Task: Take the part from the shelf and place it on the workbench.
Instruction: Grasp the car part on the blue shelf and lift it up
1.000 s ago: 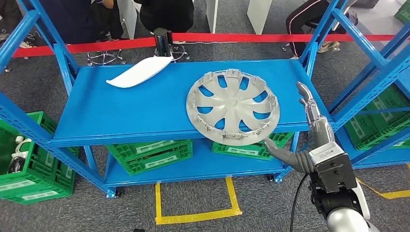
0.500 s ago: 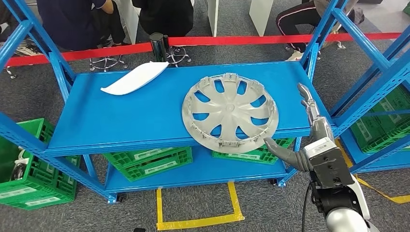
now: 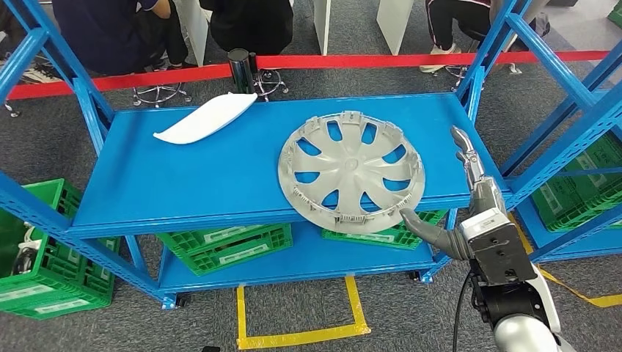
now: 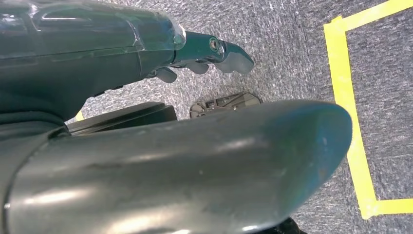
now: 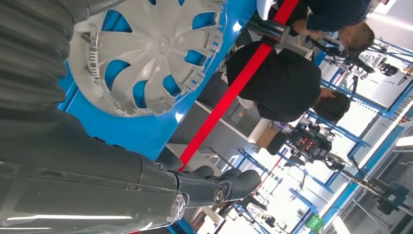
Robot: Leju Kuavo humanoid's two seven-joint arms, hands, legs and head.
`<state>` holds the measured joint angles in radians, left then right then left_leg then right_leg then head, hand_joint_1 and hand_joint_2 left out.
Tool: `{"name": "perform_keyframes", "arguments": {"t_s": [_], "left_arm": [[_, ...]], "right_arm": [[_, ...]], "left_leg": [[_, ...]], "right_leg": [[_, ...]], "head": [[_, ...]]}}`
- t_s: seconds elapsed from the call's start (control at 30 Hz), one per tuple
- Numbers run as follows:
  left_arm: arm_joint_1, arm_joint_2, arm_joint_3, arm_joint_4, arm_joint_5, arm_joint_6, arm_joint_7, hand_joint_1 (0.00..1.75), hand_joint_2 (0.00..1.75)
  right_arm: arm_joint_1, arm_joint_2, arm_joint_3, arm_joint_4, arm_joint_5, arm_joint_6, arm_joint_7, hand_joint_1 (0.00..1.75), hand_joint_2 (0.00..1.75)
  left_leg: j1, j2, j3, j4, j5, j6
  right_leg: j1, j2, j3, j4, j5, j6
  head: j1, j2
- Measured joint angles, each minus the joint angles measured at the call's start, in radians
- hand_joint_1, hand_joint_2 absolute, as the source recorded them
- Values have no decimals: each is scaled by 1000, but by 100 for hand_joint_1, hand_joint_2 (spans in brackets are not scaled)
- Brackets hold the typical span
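1. Head view, edges: wheel cover (image 3: 351, 171) lies flat on the blue shelf (image 3: 183, 176), right of middle, its near rim hanging past the shelf's front edge. Bare blue surface between the cover and the white curved panel (image 3: 206, 118), which sits toward the back left with its tip over the back edge.
2. Head view, right hand (image 3: 462, 202): I see it just right of the cover, not touching; fingers stretched out along the shelf's right end, thumb spread toward the cover's near rim, holding nothing. Shelf upright close behind the fingers.
3. Head view, hidden: green crates (image 3: 224, 240) on the lower level are partly covered by the top shelf; people behind the red barrier tape (image 3: 183, 71) are cut off at the frame top.
4. Head view, count: one cover, one white panel, one yellow tape square (image 3: 297, 312) on the floor.
5. Left wrist view: left hand (image 4: 160, 126) hangs over grey carpet; fingers lie extended, nothing in them.
6. Right wrist view: one cover against blue shelf, its rim cut off by my hand's ribbed housing; fingers apart, empty.
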<state>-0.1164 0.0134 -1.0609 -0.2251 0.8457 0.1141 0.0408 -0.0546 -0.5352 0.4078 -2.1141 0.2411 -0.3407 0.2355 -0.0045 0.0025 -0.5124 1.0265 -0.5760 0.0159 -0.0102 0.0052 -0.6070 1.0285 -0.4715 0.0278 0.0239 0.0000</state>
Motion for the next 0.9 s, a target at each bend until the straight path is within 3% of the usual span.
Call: {"name": "perform_keyframes", "arguments": {"t_s": [0.23,0.37,0.47,0.57,0.73,0.9], "left_arm": [[0,0,0,0,0,0,1,0,0],[0,0,0,0,0,0,5,0,0],[0,0,0,0,-6,-1,10,0,0],[0,0,-3,0,-26,-5,17,0,0],[-8,2,-25,0,-84,25,21,0,0],[-10,8,-35,0,-76,40,37,0,0]], "right_arm": [[0,-1,0,2,1,2,3,0,175],[-3,-9,0,11,97,30,78,0,175],[-18,-22,7,28,231,109,166,0,175],[-47,-36,23,67,321,215,196,0,175],[-211,-88,85,272,340,537,317,0,175],[-309,-150,117,464,250,487,380,0,175]], "left_leg": [[0,0,-1,0,0,0],[0,0,-2,0,0,1],[0,0,-2,0,-1,1],[0,2,-2,0,-1,1],[0,10,-2,-1,0,1],[0,5,-1,0,0,2]], "right_leg": [[0,0,0,-2,0,0],[0,0,1,-4,0,0],[0,0,1,-4,1,1],[0,0,1,-4,1,1],[0,5,1,-6,4,2],[0,4,1,-7,5,3]], "head": [[1,0],[1,0],[2,0],[2,0],[1,0],[1,0]]}}
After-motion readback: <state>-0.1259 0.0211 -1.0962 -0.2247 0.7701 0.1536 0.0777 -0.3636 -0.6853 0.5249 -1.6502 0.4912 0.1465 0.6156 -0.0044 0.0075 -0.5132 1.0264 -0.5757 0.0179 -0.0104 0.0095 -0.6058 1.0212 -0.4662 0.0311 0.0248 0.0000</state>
